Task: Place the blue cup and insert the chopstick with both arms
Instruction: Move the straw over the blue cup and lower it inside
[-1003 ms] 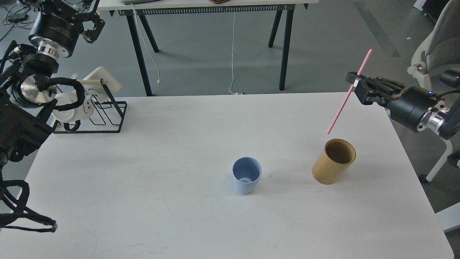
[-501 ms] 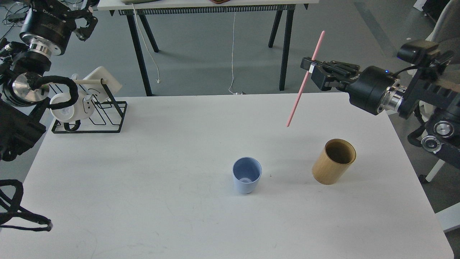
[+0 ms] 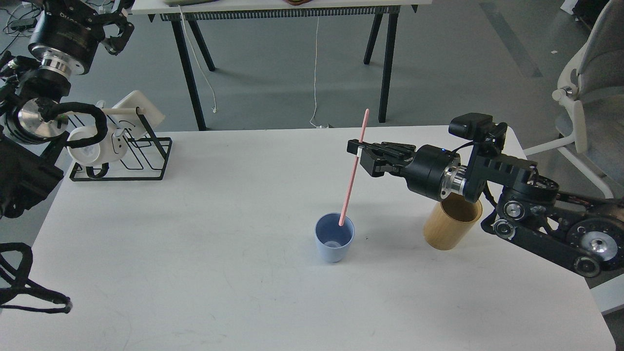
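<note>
**Now: chopstick tip at the blue cup's mouth, right gripper holding**

Right arm comes in from the right edge of the frame and reaches toward centre. My right gripper (image 3: 359, 152) is pinched on the chopstick (image 3: 352, 173), gripping it in its upper part. The pink stick stands nearly upright, leaning slightly so the top end sits further right than the bottom end. Its lower tip falls within the open mouth of the blue cup (image 3: 334, 238); I cannot tell from this view whether the tip touches the cup's inside or hangs just above it.

Blue cup stands upright on the white surface (image 3: 195, 253), a little right of the frame's centre and low of the middle. Nothing else touches it.

Tan wooden cylinder (image 3: 446, 229) stands upright to the right of the blue cup, well apart from it. The right arm's wrist passes in front of its upper rim and hides part of the opening.

Left arm occupies the upper left of the frame. Left gripper (image 3: 114, 34) is raised above and behind the surface's far left corner, holding nothing I can see; its fingers are dark and seen at an angle, so I cannot tell how wide they stand.

Black wire rack (image 3: 146, 161) sits at the surface's far left, with white mugs (image 3: 90, 151) in it.
</note>
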`<move>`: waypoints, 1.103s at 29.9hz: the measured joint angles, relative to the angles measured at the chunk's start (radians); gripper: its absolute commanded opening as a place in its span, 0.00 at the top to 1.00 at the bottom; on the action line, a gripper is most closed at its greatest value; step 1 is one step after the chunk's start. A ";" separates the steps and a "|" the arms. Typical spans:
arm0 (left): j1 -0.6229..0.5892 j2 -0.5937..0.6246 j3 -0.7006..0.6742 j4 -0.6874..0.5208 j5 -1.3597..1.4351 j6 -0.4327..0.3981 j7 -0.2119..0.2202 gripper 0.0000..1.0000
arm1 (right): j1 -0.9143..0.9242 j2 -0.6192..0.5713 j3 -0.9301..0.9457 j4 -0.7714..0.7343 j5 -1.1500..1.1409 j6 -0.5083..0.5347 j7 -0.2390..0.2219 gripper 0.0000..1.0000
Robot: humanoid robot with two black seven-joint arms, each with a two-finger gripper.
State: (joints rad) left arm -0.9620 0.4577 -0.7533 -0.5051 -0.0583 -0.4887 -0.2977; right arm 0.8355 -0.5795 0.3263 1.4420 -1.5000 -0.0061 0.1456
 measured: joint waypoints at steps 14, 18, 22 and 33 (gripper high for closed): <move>0.003 0.001 0.000 0.001 0.000 0.000 -0.001 0.00 | -0.002 0.111 -0.066 -0.099 -0.049 0.000 0.000 0.91; 0.002 0.002 0.000 0.001 0.000 0.000 -0.001 0.00 | -0.011 0.121 -0.068 -0.112 -0.049 0.000 0.000 0.89; 0.002 0.002 0.000 0.000 0.000 0.000 -0.003 0.00 | -0.018 0.124 -0.083 -0.116 -0.050 0.000 -0.003 0.88; 0.004 0.004 -0.001 0.000 0.000 0.000 -0.003 0.00 | -0.015 0.125 -0.101 -0.113 -0.049 0.000 -0.004 0.70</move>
State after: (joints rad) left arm -0.9578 0.4615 -0.7548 -0.5047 -0.0587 -0.4887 -0.3005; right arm 0.8200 -0.4549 0.2257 1.3286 -1.5494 -0.0061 0.1411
